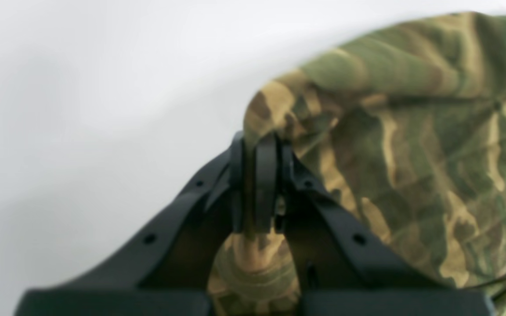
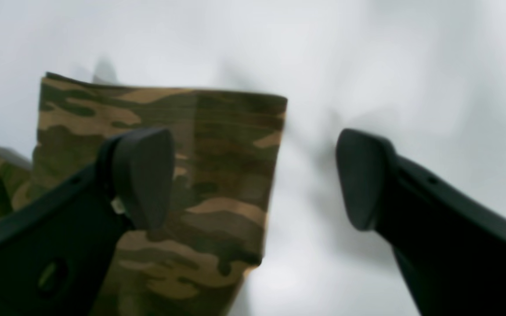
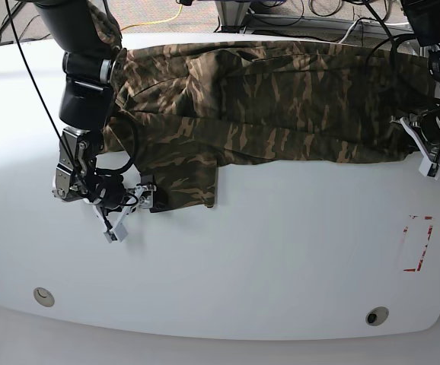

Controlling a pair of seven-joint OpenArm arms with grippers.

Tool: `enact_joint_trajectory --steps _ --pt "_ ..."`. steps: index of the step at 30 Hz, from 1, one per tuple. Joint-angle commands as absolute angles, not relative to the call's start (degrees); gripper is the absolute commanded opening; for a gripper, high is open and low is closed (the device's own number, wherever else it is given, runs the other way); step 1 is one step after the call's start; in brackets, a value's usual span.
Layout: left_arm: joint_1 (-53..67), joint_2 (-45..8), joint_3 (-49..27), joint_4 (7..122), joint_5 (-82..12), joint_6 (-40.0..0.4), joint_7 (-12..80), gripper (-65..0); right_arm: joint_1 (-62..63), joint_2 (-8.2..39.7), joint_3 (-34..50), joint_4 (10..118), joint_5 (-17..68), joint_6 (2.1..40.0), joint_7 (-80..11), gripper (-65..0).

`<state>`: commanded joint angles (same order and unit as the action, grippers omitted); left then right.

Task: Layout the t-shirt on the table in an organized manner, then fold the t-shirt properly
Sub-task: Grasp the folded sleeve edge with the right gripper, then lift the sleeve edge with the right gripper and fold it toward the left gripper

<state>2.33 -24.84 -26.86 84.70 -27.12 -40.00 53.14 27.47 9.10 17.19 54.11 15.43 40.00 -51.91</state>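
Observation:
The camouflage t-shirt lies spread across the far part of the white table, with one sleeve hanging toward the front. My right gripper stands open at that sleeve's left edge. In the right wrist view, one finger is over the sleeve and the other finger over bare table. My left gripper is shut on a bunched edge of the t-shirt, at the shirt's right end in the base view.
A red-outlined tape rectangle marks the table's right side. Two round grommet holes sit near the front edge. Cables and equipment legs run behind the table's far edge.

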Motion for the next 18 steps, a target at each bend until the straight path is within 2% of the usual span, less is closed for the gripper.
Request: enact_joint_trajectory --steps 7,15,17,18 --pt "0.7 -25.0 -26.9 85.0 -26.9 -40.0 53.2 -64.4 25.6 7.2 17.2 54.8 15.4 40.0 -52.2 -10.3" --pt "-0.9 -24.9 -26.7 85.0 -22.5 -40.0 53.2 -64.3 24.9 5.5 17.2 55.9 15.2 40.0 -52.2 -10.6" --pt "-1.2 -24.9 -26.7 85.0 -22.0 -40.0 53.2 -64.3 24.9 5.4 17.2 56.0 15.2 40.0 -52.2 -13.0" --pt "-1.3 -24.9 -26.7 85.0 -21.7 -40.0 53.2 -64.3 24.9 5.4 17.2 56.0 15.1 40.0 -52.2 -16.2"
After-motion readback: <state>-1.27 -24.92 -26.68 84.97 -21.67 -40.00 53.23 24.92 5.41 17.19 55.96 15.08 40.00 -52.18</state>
